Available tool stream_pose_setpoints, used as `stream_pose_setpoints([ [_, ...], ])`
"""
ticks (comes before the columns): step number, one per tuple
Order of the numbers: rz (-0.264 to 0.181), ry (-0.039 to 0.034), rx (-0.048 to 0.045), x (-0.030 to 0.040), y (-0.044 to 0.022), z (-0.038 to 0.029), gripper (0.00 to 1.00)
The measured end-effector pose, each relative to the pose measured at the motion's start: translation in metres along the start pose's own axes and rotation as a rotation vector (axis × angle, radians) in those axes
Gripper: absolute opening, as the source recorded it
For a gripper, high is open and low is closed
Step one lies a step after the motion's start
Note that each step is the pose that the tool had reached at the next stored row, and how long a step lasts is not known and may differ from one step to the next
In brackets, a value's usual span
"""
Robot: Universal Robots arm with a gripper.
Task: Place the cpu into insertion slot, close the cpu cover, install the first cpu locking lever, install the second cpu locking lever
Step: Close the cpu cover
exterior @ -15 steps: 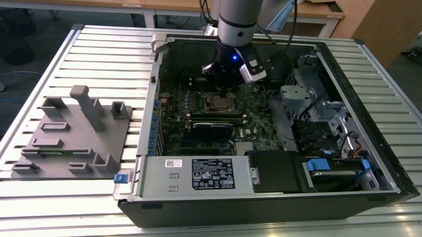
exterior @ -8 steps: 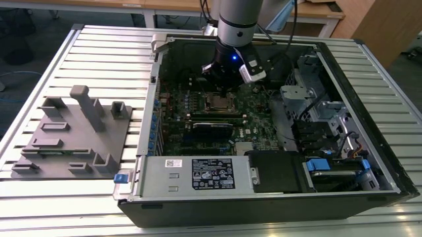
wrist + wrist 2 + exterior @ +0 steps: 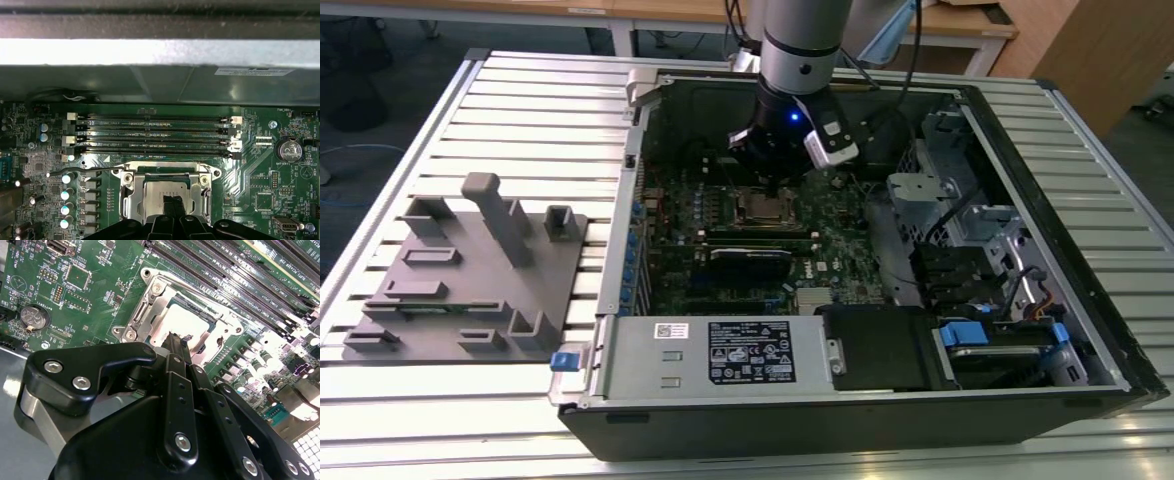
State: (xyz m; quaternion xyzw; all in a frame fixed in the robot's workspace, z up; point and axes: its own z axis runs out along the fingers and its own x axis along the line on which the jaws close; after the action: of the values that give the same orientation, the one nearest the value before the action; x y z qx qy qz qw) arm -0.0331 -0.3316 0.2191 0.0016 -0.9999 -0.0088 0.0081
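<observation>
Tips together, my end effector point(image 3: 173, 206) is pointing down right over the cpu point(image 3: 159, 192), which is lying flat in the insertion slot point(image 3: 761, 207). The cpu cover point(image 3: 206, 197) is looking lowered around it. I am thinking: press softly and straight, no sliding.

Looking steeply down from well back in the exterior view, taking in the whole open computer case point(image 3: 854, 425). In close over the motherboard point(image 3: 100, 295) in both wrist views, past the gripper point(image 3: 176, 339), sharing the insertion slot point(image 3: 131, 199) from different angles.
</observation>
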Motion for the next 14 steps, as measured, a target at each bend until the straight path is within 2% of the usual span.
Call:
stream_pose_setpoints([
  [7,0.001,0.0000,0.0000,0.0057,0.0000,0.0006,0.10],
  [14,0.001,0.0000,0.0000,0.0169,0.0000,0.0017,0.10],
])
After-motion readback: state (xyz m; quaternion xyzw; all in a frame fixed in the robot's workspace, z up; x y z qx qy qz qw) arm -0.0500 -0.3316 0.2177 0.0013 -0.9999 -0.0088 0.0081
